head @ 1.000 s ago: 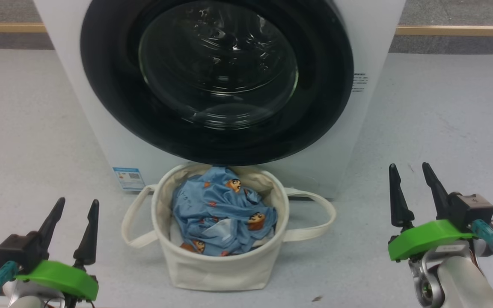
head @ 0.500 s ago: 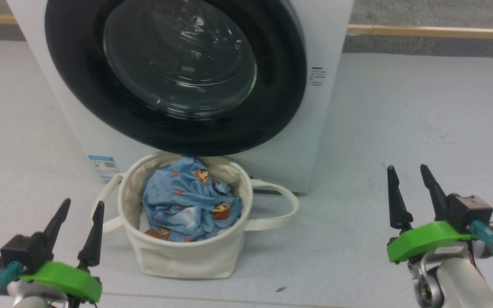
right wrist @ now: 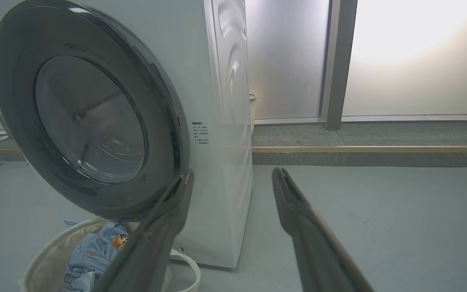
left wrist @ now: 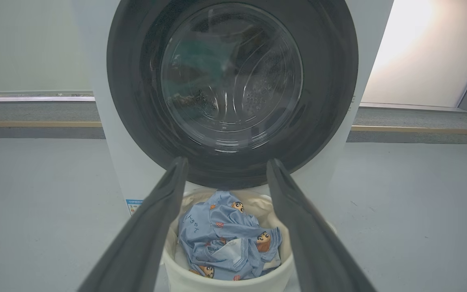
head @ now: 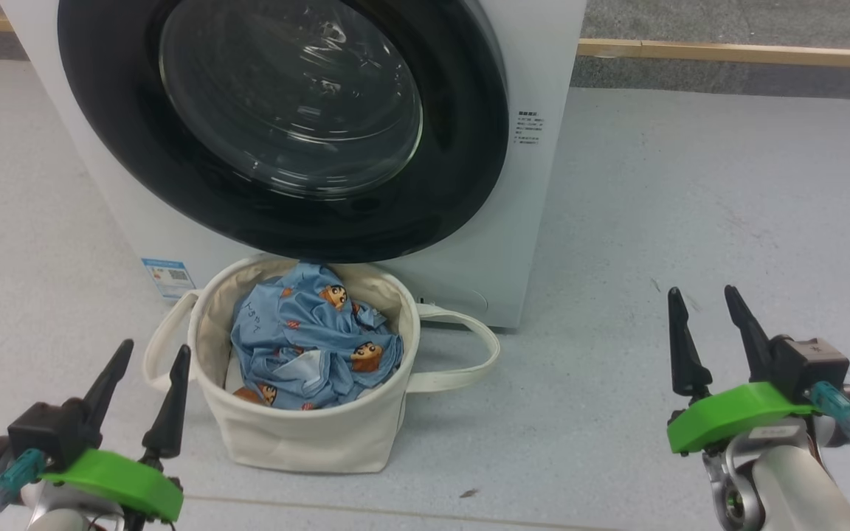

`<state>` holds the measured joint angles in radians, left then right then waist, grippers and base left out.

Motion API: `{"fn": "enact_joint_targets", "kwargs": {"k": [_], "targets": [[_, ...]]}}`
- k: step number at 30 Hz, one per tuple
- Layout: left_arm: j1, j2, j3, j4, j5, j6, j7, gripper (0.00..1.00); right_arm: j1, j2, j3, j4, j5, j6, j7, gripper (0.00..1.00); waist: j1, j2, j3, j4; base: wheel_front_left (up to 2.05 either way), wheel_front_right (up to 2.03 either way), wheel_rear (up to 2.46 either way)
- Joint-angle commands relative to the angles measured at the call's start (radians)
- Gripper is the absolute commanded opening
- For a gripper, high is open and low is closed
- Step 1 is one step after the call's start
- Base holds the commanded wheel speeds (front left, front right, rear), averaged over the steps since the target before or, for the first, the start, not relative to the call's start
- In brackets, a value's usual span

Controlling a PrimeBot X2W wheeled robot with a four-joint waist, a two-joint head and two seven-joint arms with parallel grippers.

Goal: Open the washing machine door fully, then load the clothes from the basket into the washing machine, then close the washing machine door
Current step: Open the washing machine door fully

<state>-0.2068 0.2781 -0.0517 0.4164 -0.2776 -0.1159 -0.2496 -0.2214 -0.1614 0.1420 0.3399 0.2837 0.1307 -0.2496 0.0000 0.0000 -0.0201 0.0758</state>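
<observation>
Laundry set: 1 washing machine point(head: 536, 221), 1 door point(head: 469, 147), 1 basket point(head: 299, 435), 1 bundle of clothes point(head: 307, 339), 2 grippers.
The white washing machine stands on the grey floor point(head: 690, 184), at the back, left of centre, with 1 blue sticker point(head: 167, 276) low on its front. The black-rimmed, glass-windowed door is closed flat against it. The cream basket with 2 loop handles sits on the floor just in front, below the door, and holds the crumpled blue clothes. The left gripper point(head: 157, 346) is near left and the right gripper point(head: 701, 290) near right, jaws of both spread and empty, clear of the basket.
</observation>
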Motion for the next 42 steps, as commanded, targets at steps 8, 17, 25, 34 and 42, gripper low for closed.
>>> {"fn": "enact_joint_targets", "kwargs": {"k": [8, 17, 25, 34, 42], "targets": [[-0.053, 0.029, 0.047, -0.033, -0.015, -0.005, -0.012, 1.00, -0.038, 0.023, -0.032, -0.017, -0.003, 0.000, -0.012, 1.00, 0.0000, 0.0000, 0.002, 0.000, 0.00, 0.00, 0.00], [-0.051, 0.015, 0.066, -0.022, -0.032, -0.003, -0.012, 1.00, -0.044, 0.037, -0.052, -0.011, 0.001, 0.000, -0.012, 1.00, 0.0000, 0.0000, 0.000, 0.001, 0.00, 0.00, 0.00], [-0.061, -0.015, 0.116, -0.037, -0.080, 0.000, -0.012, 1.00, -0.048, 0.045, -0.069, -0.003, 0.016, 0.000, -0.012, 1.00, 0.0000, 0.0000, 0.002, 0.006, 0.00, 0.00, 0.00], [-0.049, -0.027, 0.136, -0.042, -0.045, 0.020, -0.012, 1.00, -0.053, 0.052, -0.080, 0.000, 0.026, 0.000, -0.012, 1.00, 0.0000, 0.0000, 0.007, 0.008, 0.00, 0.00, 0.00], [-0.049, -0.049, 0.149, -0.060, -0.020, 0.022, -0.012, 1.00, -0.058, 0.058, -0.098, 0.002, 0.028, 0.000, -0.012, 1.00, 0.0000, 0.0000, 0.015, 0.016, 0.00, 0.00, 0.00]]}}
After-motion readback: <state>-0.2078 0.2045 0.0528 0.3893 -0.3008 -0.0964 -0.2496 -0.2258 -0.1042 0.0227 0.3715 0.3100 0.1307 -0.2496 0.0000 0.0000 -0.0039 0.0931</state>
